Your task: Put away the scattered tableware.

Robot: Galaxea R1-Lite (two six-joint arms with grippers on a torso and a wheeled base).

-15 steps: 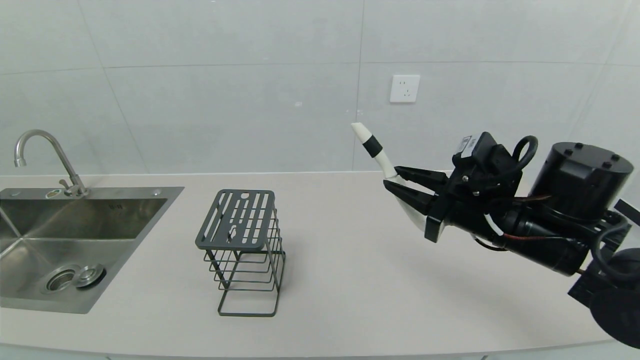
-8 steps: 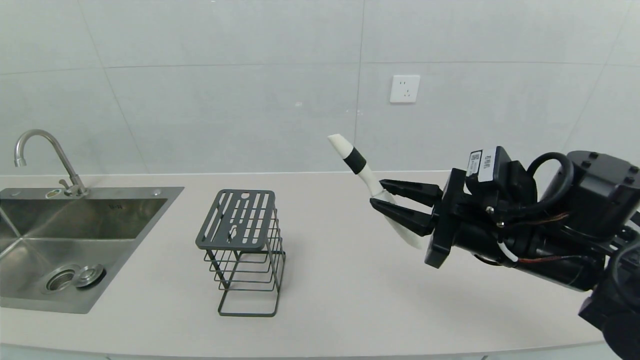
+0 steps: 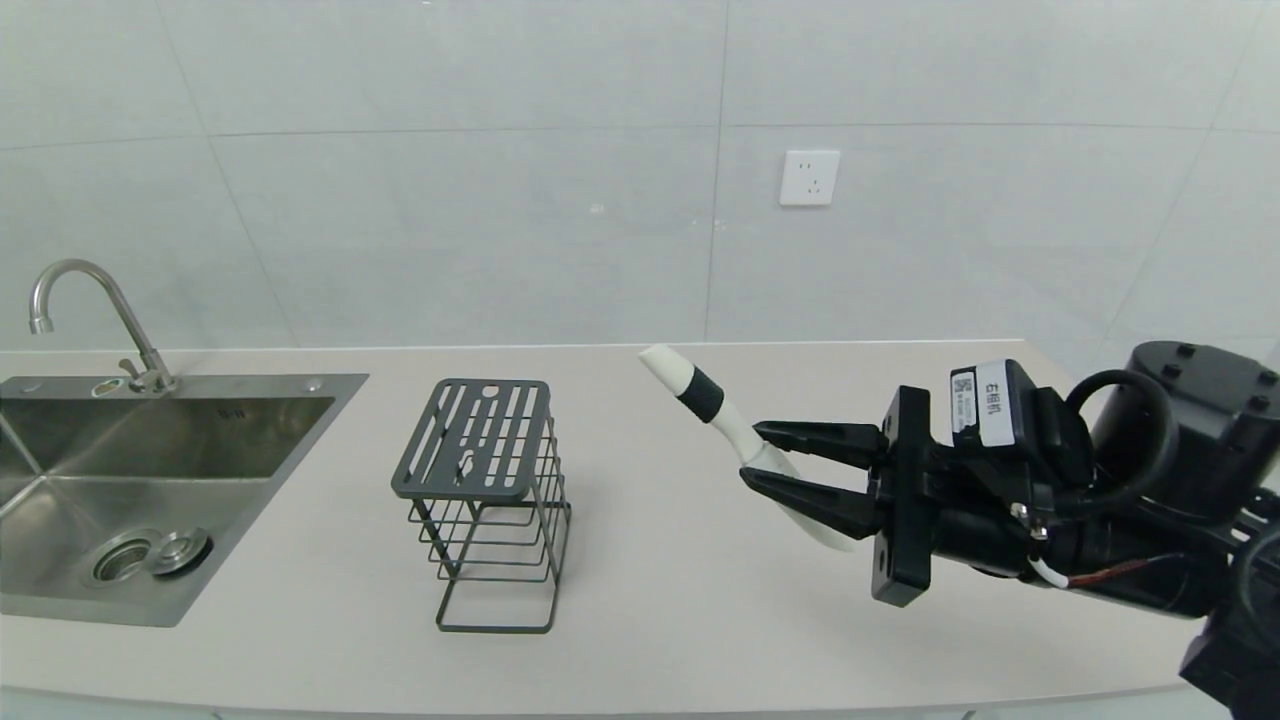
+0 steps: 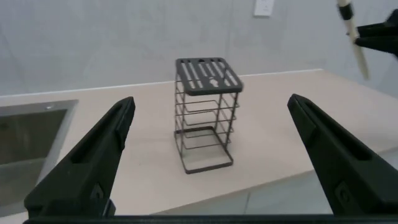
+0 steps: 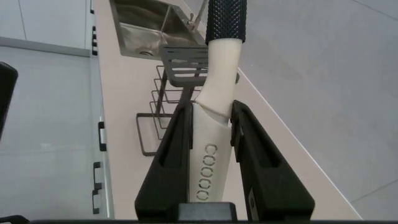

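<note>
My right gripper (image 3: pixel 768 465) hangs above the right half of the counter, shut on a white knife (image 3: pixel 735 435) with a black band on its handle. The handle end tilts up and left toward the dark wire rack (image 3: pixel 482 490), which stands at the counter's middle with a slotted top plate. From the right wrist, the white knife (image 5: pixel 215 134) sits clamped between my fingers (image 5: pixel 178 140), and the rack (image 5: pixel 176 93) lies beyond it. My left gripper (image 4: pixel 211 155) is open, held off the counter's front edge, facing the rack (image 4: pixel 206 112); the knife (image 4: pixel 353 34) shows at the far right.
A steel sink (image 3: pixel 150 470) with a curved tap (image 3: pixel 85 310) is set into the counter's left end. A wall socket (image 3: pixel 809 177) sits on the tiled wall behind. Bare counter (image 3: pixel 660 560) lies between the rack and my right arm.
My right gripper has come down and moved slightly left with the knife; the knife's handle now points lower and closer to the rack. The rack has stayed put.
</note>
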